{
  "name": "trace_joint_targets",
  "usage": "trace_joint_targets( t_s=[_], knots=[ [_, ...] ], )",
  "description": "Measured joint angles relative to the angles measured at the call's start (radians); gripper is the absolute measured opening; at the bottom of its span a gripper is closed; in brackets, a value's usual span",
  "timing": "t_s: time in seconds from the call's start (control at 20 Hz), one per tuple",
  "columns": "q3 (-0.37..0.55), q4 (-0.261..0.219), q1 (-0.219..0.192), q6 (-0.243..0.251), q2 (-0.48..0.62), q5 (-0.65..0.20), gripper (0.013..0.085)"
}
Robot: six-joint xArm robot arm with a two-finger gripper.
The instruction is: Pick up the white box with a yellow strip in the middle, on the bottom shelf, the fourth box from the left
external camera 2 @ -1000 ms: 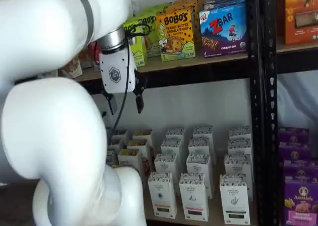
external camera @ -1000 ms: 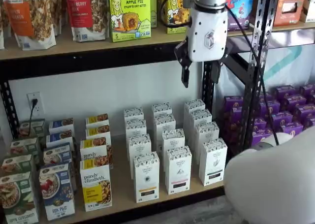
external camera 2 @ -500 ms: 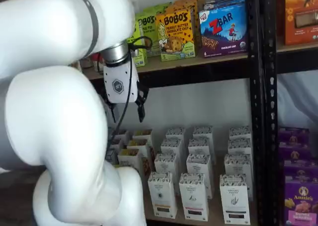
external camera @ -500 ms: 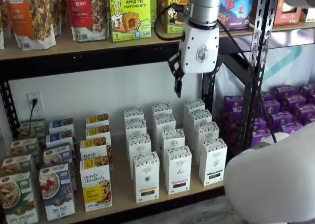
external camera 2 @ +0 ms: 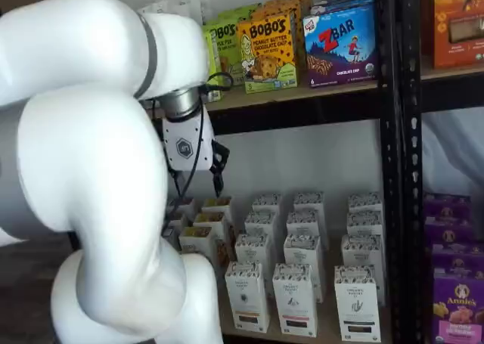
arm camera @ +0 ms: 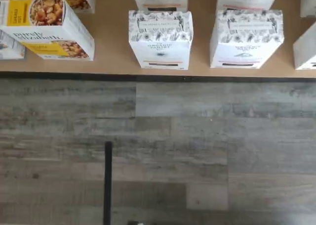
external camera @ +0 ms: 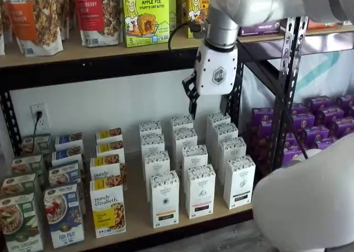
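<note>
The white box (external camera: 164, 199) with a thin yellow-orange strip stands at the front of its column on the bottom shelf (external camera: 137, 210). It also shows in a shelf view (external camera 2: 247, 297) and in the wrist view (arm camera: 160, 39), at the shelf's front edge. My gripper (external camera: 200, 108) hangs in front of the upper board's rail, well above and in front of the box. It holds nothing. Only one black finger (external camera: 192, 99) shows plainly, but the gripper is open. It also shows in a shelf view (external camera 2: 200, 182).
A same-shaped white carton with a dark strip (external camera: 200, 191) stands right of the white box. A purely elizabeth box (external camera: 108, 210) stands left of it. Purple boxes (external camera: 318, 130) fill the rack at the right. The white arm (external camera 2: 83, 170) blocks much of a shelf view. Grey plank floor (arm camera: 158, 151) lies before the shelf.
My gripper has moved left along the upper rail and a little lower, from above the right-hand white columns to above the middle ones. The boxes have not moved.
</note>
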Motion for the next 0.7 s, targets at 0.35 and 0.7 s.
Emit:
trace_joint_targets(
  t_s=[0.35,0.7],
  knots=[
    [0.059,0.010,0.009,-0.001,0.038,-0.135,0.0850],
    [0.081,0.016,0.020,0.003,0.110,-0.210,0.0850]
  ],
)
